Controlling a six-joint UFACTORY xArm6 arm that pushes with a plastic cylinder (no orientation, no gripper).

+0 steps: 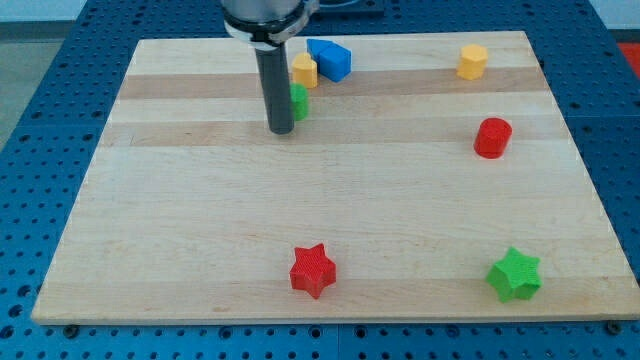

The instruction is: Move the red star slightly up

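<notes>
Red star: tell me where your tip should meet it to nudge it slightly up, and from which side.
No gripping here; my tip only pushes. Meet the red star on its edge facing the view's bottom, centred, so it slides straight up. My tip now stands far above it, beside the green block, so it must circle round.

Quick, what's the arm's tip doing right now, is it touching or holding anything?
My tip: a bare rod, holding nothing, beside the partly hidden green block near the view's top, far from the red star; contact cannot be told.
</notes>
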